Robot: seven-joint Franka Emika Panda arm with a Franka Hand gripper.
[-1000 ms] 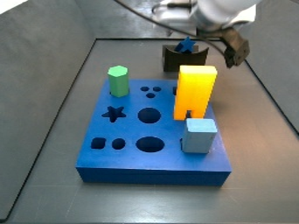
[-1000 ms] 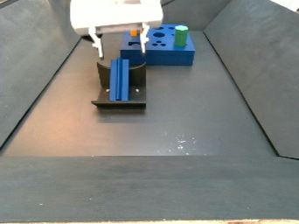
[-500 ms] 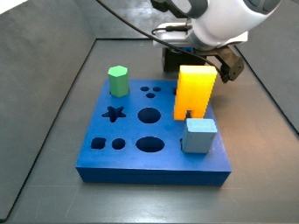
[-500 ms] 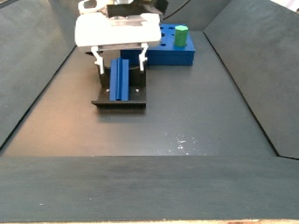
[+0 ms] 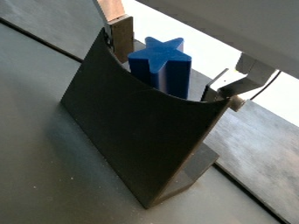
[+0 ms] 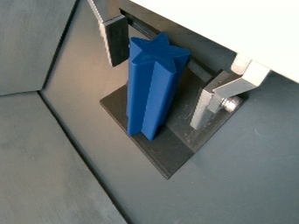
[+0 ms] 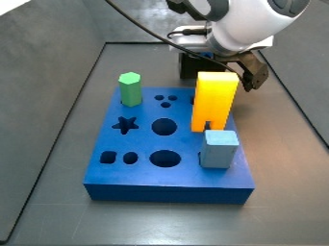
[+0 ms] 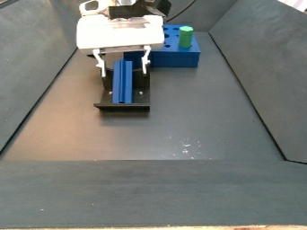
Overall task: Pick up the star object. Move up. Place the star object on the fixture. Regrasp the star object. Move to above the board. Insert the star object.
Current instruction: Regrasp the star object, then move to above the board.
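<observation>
The star object (image 6: pixel 152 87), a long dark blue peg with a star-shaped end (image 5: pixel 162 63), leans in the notch of the fixture (image 5: pixel 128 131). In a side view it lies along the fixture (image 8: pixel 124 97) as a blue bar (image 8: pixel 125 79). My gripper (image 6: pixel 162 74) is open and straddles the peg, one finger (image 6: pixel 114 39) on each side with a small gap to it. From the side, the gripper (image 8: pixel 121 61) hangs low over the fixture. The board (image 7: pixel 167 144) lies in front; my arm hides most of the star there, and one finger (image 7: pixel 253 72) shows beside it.
On the board stand a green hexagonal peg (image 7: pixel 130 88), a tall yellow-orange block (image 7: pixel 214 99) and a pale blue cube (image 7: pixel 220 148). Its star-shaped hole (image 7: pixel 125 124) is open. Sloped dark walls (image 8: pixel 36 81) enclose the floor. The board (image 8: pixel 178 56) sits just behind the fixture.
Over the last second my gripper came down from above the fixture until its fingers flank the star object. Nothing has moved in the last half second.
</observation>
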